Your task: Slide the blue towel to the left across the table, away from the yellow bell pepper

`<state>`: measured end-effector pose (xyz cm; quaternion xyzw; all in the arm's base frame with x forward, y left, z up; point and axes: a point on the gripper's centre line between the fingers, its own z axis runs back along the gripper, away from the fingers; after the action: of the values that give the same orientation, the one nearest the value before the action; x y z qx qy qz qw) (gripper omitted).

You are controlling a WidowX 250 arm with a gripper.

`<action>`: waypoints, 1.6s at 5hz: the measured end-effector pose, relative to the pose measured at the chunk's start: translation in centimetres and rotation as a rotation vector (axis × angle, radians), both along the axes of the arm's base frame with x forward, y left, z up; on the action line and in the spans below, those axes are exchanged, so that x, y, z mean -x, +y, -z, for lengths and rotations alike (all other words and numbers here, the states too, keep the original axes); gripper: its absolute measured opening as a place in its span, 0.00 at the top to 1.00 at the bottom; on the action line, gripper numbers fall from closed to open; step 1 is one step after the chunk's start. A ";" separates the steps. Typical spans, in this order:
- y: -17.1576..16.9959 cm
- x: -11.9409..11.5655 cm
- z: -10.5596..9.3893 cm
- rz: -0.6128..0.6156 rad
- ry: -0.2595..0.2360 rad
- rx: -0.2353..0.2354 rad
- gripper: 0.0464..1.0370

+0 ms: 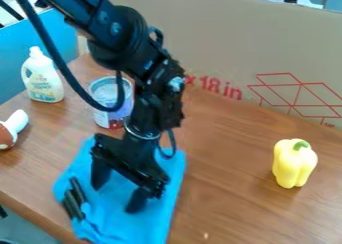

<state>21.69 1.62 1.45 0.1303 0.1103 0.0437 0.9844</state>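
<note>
While my fingers [117, 194] stand wide apart, holding nothing, on the blue cloth [157, 215], I would keep any pinch low, level and gentle, clear of the dark object [71, 205] on it and the can [104, 93] beyond.

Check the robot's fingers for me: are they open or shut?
Open: the two black fingers stand well apart on the blue cloth, which shows between them.

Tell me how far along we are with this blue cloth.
Done, apparently: the blue cloth lies mostly flat on the table. In hand: nothing; the pincer stands open on it. Left, perhaps: the bunched lower corner, near the dark object on the cloth.
</note>
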 end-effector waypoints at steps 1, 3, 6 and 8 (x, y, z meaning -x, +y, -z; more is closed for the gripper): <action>0.6 0.1 0.1 -0.006 0.006 0.003 0.04; 2.1 1.3 -1.1 -0.038 0.010 -0.011 0.04; 1.3 1.2 -6.3 -0.022 -0.169 0.079 0.04; -4.3 0.0 -8.5 0.157 -0.195 0.248 0.04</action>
<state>21.65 -2.64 9.94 0.0114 0.0080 -0.0348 0.9993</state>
